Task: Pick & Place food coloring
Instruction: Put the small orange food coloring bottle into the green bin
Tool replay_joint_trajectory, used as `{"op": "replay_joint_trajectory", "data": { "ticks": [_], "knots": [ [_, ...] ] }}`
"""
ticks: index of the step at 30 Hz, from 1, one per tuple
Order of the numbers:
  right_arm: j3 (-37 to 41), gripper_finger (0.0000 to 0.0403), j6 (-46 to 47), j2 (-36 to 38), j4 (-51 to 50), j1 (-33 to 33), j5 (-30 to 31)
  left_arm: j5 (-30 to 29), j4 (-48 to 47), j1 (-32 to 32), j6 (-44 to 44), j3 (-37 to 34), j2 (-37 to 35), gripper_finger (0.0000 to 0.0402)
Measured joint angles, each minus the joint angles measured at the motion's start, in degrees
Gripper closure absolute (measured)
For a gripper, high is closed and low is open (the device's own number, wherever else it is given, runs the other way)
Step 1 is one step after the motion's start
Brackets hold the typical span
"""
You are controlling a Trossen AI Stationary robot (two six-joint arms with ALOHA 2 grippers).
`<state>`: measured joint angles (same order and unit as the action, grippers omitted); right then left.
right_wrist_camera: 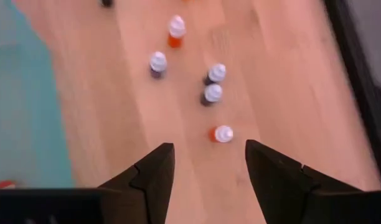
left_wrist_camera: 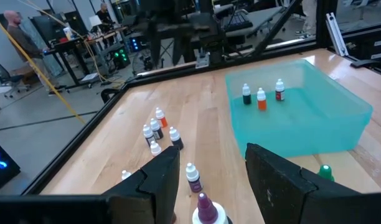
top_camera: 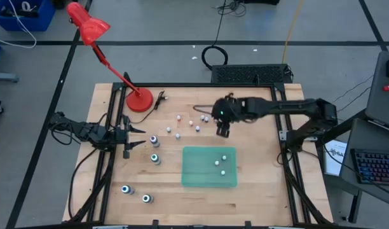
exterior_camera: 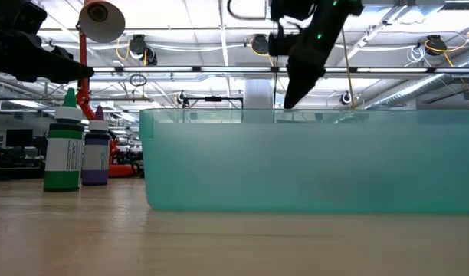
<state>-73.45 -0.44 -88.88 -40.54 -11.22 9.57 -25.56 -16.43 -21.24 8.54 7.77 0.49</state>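
3 small bottles (left_wrist_camera: 261, 97) upright in teal tray (top_camera: 209, 181) | 5 upright on surface (right_wrist_camera: 253, 43) under right gripper (right_wrist_camera: 207, 167), fingers apart | left gripper (left_wrist_camera: 211, 173) fingers apart

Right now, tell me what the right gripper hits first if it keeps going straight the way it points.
Probably the orange-bodied bottle: it sits just ahead of the open right gripper, between the finger lines, though depth is uncertain.
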Motion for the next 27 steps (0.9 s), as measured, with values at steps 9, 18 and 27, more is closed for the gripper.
{"op": "replay_joint_trajectory", "data": {
  "ticks": [9, 18, 27],
  "knots": [
    [0.0, 0.0209, -5.4, -8.2, 3.5, -9.2, -6.3, 0.0, 0.0, 0.0, 0.0, 0.0, 0.0, 0.0215],
    [0.0, 0.0205, -6.0, -16.0, 5.9, -10.4, -10.2, 0.0, 0.0, 0.0, 0.0, 0.0, 0.0, 0.0215],
    [0.1, 0.0205, -6.3, -17.4, 6.8, -10.5, -11.4, 0.0, 0.0, 0.0, 0.0, 0.0, 0.0, 0.0215]
  ]
}}
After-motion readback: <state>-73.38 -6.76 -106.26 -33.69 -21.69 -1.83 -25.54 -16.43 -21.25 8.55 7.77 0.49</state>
